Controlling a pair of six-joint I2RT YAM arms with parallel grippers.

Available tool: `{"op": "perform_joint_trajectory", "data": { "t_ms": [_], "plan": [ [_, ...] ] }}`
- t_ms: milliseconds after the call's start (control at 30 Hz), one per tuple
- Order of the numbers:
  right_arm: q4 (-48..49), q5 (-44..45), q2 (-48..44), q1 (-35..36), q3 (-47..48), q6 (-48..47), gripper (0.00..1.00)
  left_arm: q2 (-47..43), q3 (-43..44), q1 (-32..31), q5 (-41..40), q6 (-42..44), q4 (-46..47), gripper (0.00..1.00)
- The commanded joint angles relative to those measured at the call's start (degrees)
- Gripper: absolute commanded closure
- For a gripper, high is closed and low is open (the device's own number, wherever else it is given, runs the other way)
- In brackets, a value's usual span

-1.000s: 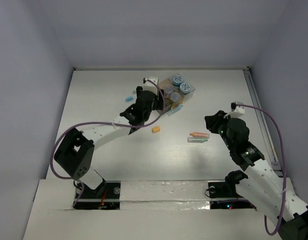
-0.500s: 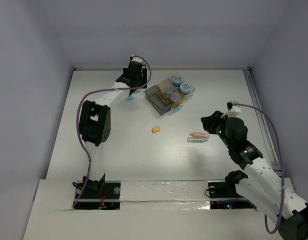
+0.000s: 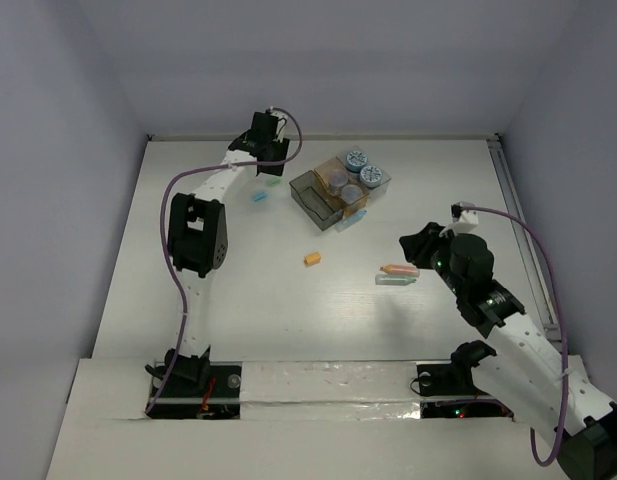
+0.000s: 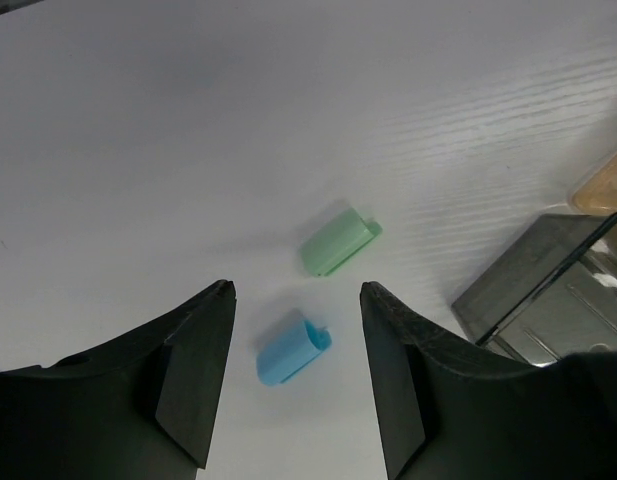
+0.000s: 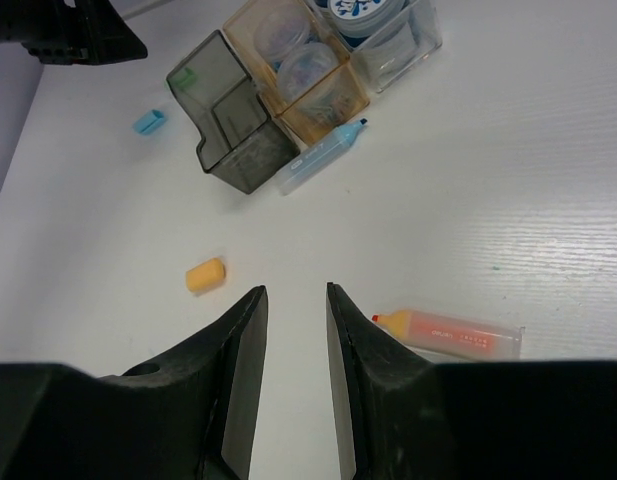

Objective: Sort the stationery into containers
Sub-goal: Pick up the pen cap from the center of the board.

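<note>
The joined containers stand at the back centre: a dark grey box, a tan box holding two purplish-grey cylinders, and a clear box holding two blue-and-white rolls. My left gripper is open and empty, just above a light blue cap; a green cap lies just beyond it. My right gripper is open and empty, low over bare table between an orange cap and an orange marker.
A light blue marker lies against the front of the containers. A pale green marker lies next to the orange one. The left arm stretches to the far back left, near the back wall.
My left arm has swung from beside the containers out to the back left, over the blue and green caps. My right gripper has crept slightly left.
</note>
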Motion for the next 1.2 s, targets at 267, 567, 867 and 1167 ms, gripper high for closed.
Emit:
{"op": "perform_joint_trajectory", "data": {
  "t_ms": [267,567,867,1167],
  "plan": [
    [3.78,-0.76,0.9,0.23,0.06,-0.63,0.63,1.39,-0.76,0.31,4.98,6.22,-0.19,0.55],
    [4.31,-1.29,1.43,0.23,-0.03,-0.63,0.63,3.41,1.87,0.31,5.87,9.03,-0.71,0.55],
    [4.75,-1.64,2.05,0.23,-0.03,-0.71,0.63,9.38,8.02,0.31,5.69,11.15,-4.23,0.58],
    [4.84,-1.82,2.22,0.23,-0.12,-0.8,0.62,11.76,11.28,0.83,5.86,11.15,-4.49,0.77]
  ]
}}
